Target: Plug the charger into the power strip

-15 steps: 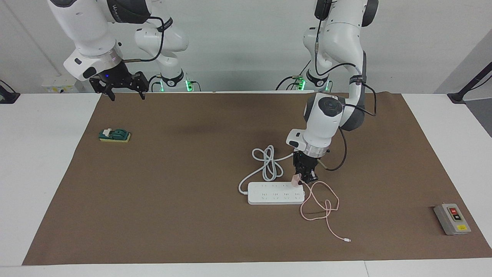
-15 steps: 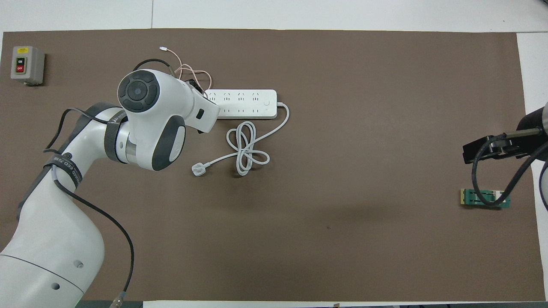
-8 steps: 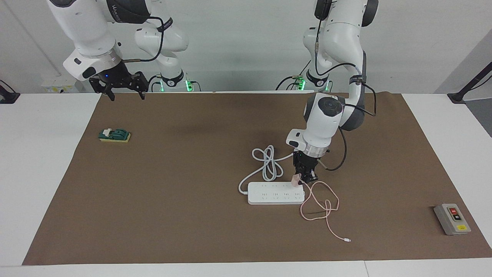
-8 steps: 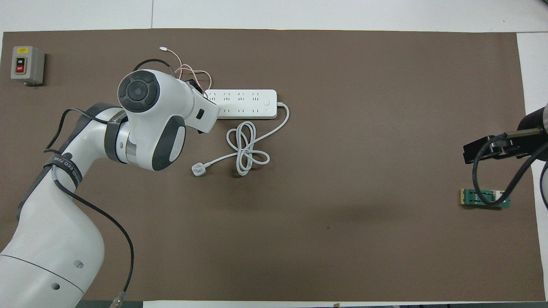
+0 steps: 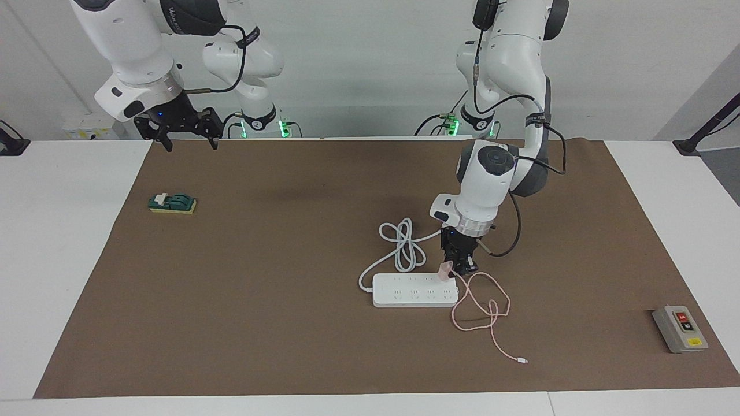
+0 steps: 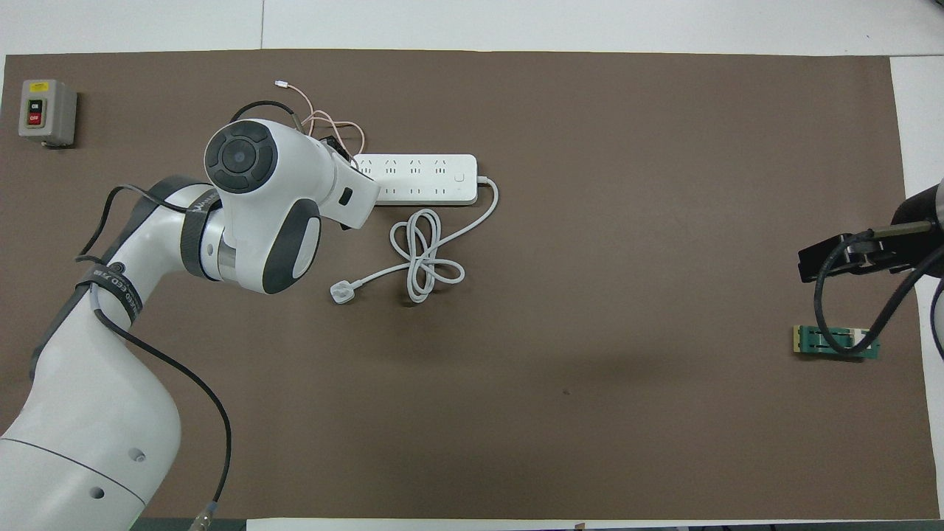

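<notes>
The white power strip (image 5: pixel 413 292) lies flat on the brown mat, also in the overhead view (image 6: pixel 420 177). My left gripper (image 5: pixel 461 267) stands over the strip's end toward the left arm's side and is shut on the pale-pink charger (image 5: pixel 445 270). The charger is tilted and sits at the strip's end socket. Its thin pink cable (image 5: pixel 480 306) loops on the mat and ends in a white connector (image 5: pixel 522 361). In the overhead view the left arm's wrist hides the charger. My right gripper (image 5: pixel 186 138) is open and waits high near its base.
The strip's thick white cord (image 5: pixel 404 245) coils nearer to the robots and ends in a white three-pin plug (image 6: pixel 341 293). A grey button box (image 5: pixel 680 328) sits toward the left arm's end. A green and yellow block (image 5: pixel 172 203) lies toward the right arm's end.
The left arm's wrist has stayed where it was. The charger, the strip and the right arm have not visibly moved.
</notes>
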`<action>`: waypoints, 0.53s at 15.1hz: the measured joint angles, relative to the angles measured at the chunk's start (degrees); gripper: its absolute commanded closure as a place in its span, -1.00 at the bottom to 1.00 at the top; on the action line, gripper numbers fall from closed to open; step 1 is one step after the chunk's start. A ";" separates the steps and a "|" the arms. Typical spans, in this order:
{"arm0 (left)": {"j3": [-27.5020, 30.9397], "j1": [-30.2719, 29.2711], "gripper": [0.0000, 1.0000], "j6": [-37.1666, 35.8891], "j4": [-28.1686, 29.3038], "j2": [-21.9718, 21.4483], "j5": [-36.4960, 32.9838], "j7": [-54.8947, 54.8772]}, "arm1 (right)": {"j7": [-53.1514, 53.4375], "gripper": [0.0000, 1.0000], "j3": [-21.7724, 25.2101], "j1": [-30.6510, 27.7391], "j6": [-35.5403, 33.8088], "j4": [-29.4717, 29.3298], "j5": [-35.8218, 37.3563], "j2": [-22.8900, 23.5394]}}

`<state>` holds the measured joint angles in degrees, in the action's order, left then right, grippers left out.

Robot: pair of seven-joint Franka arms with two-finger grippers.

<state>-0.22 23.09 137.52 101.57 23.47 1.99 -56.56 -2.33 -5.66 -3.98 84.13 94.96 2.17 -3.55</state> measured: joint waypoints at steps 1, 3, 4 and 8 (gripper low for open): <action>0.01 0.00 1.00 -0.05 -0.07 0.06 -0.18 -0.04 | 0.00 -1.00 0.00 0.00 0.00 0.00 0.00 0.00; -0.11 0.01 1.00 -1.04 -0.91 0.45 -1.11 -0.08 | 0.00 -1.00 -0.01 0.01 0.04 0.00 0.00 0.00; -0.15 0.01 1.00 -1.69 -1.59 0.76 -1.51 -0.09 | 0.00 -1.00 -0.02 0.03 0.16 0.00 -0.09 0.00; 0.38 -0.18 1.00 -3.49 -4.59 2.33 -2.11 -1.26 | 0.00 -1.00 -0.03 0.03 0.74 -0.01 -1.38 0.00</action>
<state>0.16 22.91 134.03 96.98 25.80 -0.12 -57.82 -2.33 -5.69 -3.94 84.87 94.94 0.79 -3.55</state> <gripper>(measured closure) 0.705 0.000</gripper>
